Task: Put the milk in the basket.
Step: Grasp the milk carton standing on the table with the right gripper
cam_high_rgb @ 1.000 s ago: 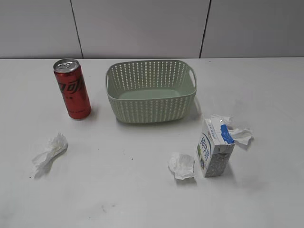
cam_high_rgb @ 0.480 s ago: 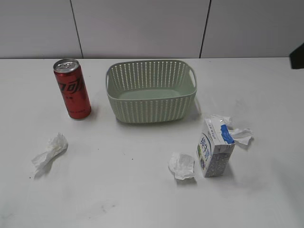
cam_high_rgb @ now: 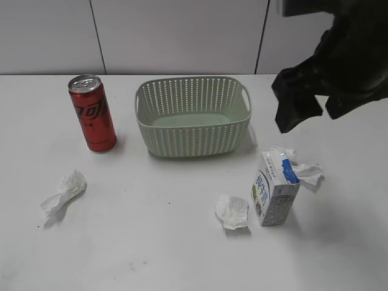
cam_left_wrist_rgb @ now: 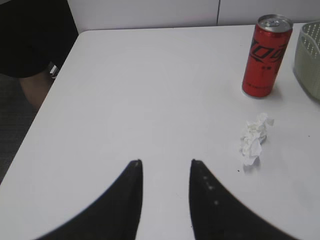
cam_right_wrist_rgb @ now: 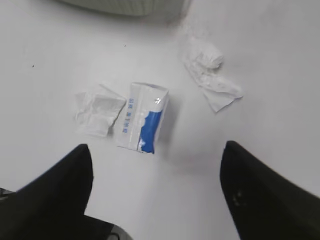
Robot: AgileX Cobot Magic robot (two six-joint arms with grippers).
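Note:
The milk [cam_high_rgb: 274, 189] is a small white carton with a blue patch on top, standing upright at the front right of the table. The pale green basket [cam_high_rgb: 193, 130] stands empty behind it, at the middle back. My right gripper [cam_high_rgb: 309, 118] hangs open and empty in the air above and behind the carton. In the right wrist view the milk [cam_right_wrist_rgb: 143, 122] lies ahead of the wide-open jaws [cam_right_wrist_rgb: 156, 147], apart from them. My left gripper [cam_left_wrist_rgb: 165, 162] is open and empty over bare table on the left; it does not show in the exterior view.
A tall red can [cam_high_rgb: 92, 113] stands left of the basket. Crumpled paper wads lie at the front left [cam_high_rgb: 63, 193], just left of the carton [cam_high_rgb: 231, 211] and right behind it [cam_high_rgb: 300, 167]. The table's left edge [cam_left_wrist_rgb: 30, 135] is near my left gripper.
My right arm has come into the exterior view from the upper right and now hangs above the carton. Nothing on the table has moved.

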